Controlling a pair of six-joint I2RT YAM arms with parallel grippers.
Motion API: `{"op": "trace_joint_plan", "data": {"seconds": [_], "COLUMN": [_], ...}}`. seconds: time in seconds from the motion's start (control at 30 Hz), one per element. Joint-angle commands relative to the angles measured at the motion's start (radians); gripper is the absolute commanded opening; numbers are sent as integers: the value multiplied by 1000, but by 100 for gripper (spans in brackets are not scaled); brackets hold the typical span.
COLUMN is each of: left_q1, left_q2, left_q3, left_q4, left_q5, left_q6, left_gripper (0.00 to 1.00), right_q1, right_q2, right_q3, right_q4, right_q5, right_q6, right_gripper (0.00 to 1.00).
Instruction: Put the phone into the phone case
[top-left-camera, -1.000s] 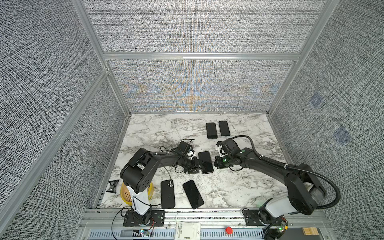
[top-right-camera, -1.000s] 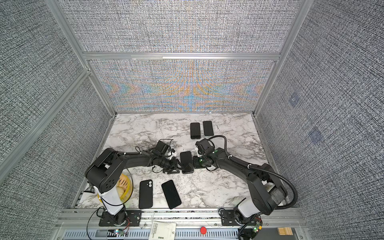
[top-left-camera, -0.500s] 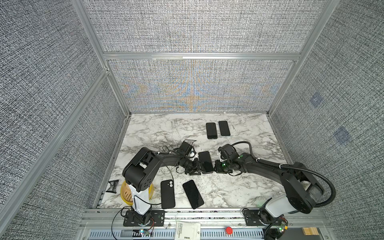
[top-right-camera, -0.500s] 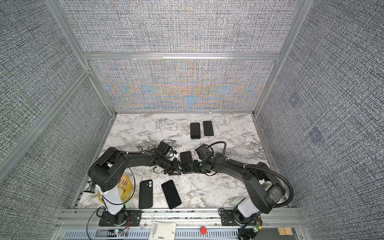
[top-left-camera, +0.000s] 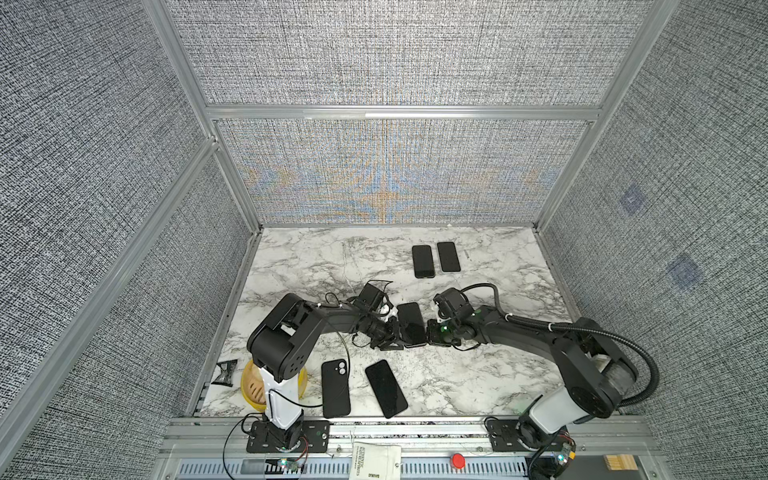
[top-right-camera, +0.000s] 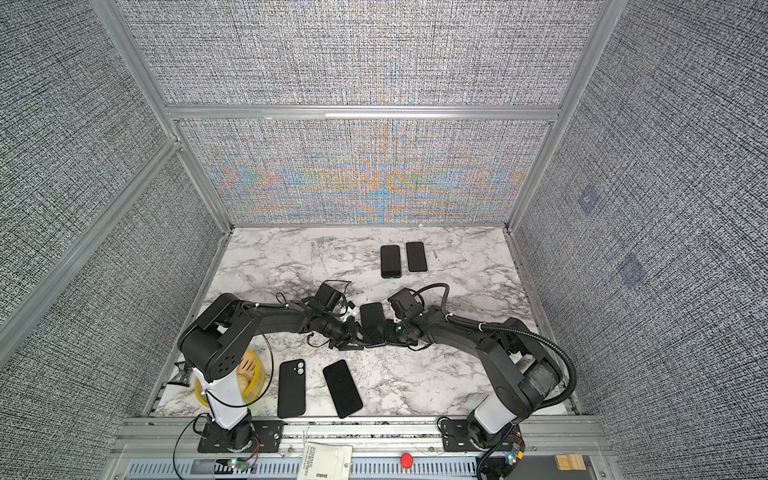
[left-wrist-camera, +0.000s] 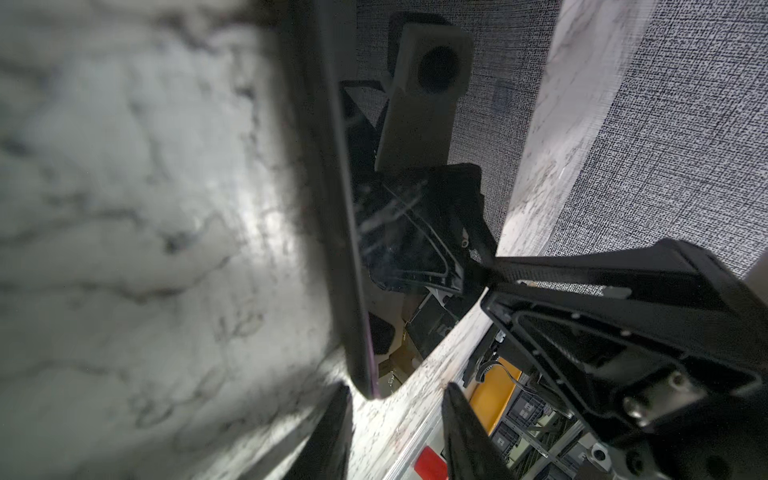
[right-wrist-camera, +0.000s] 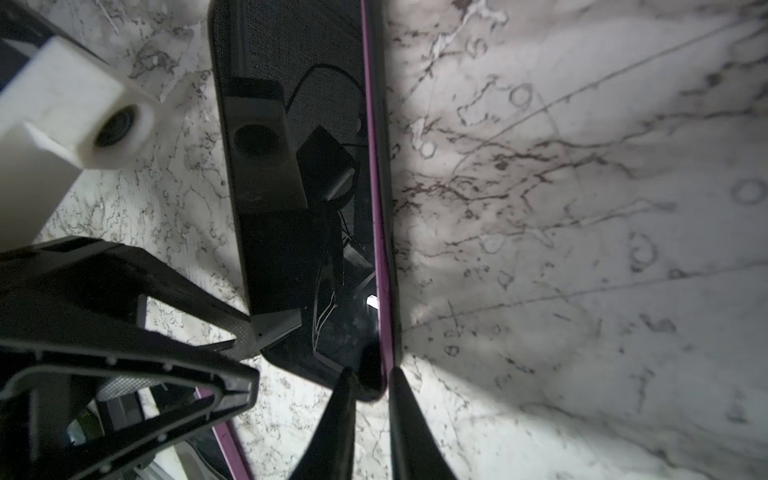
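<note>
A black-screened phone (top-left-camera: 410, 322) (top-right-camera: 372, 322) with a purple edge (right-wrist-camera: 376, 187) lies mid-table between my two grippers. A black phone case rim (right-wrist-camera: 387, 208) hugs that purple edge along one long side. The right gripper (right-wrist-camera: 370, 372) (top-left-camera: 430, 332) is slightly open around the phone's near corner, rim and phone both between the fingers. From the other side, my left gripper (left-wrist-camera: 397, 388) (top-left-camera: 394, 336) stands open. The phone's corner (left-wrist-camera: 365, 374) sits just beyond its tips, close to one finger. How far the phone sits inside the case is hidden.
Two dark phones (top-left-camera: 423, 261) (top-left-camera: 448, 257) lie side by side at the back. Near the front edge lie a black slab with two camera lenses (top-left-camera: 336, 388) and a black phone (top-left-camera: 385, 388). A yellow ring (top-left-camera: 253, 386) sits by the left arm's base.
My left jaws have narrowed near the phone's corner. The right wrist has sunk slightly toward the table. The phone stays between the two grippers.
</note>
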Motion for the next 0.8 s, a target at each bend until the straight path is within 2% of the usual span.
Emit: {"op": "trace_joint_plan", "data": {"seconds": [0.0,0.43,0.77], "left_q1": [-1,0,1], "left_q2": [13,36,43], "left_q3": [-9,-11,-11], "left_q4": [-12,30,45], "left_q5": [-60,-53,-55], "left_q6": [1,-10,-14], "left_gripper": [38,36,36], "right_q1": [1,3,3], "right_q2": [10,53,57], "right_q3": [6,-7,-46], "right_q4": [0,38,73], "right_q5": [0,-52,-79], "right_q6": [-5,9,31], "right_gripper": [19,12,11]}}
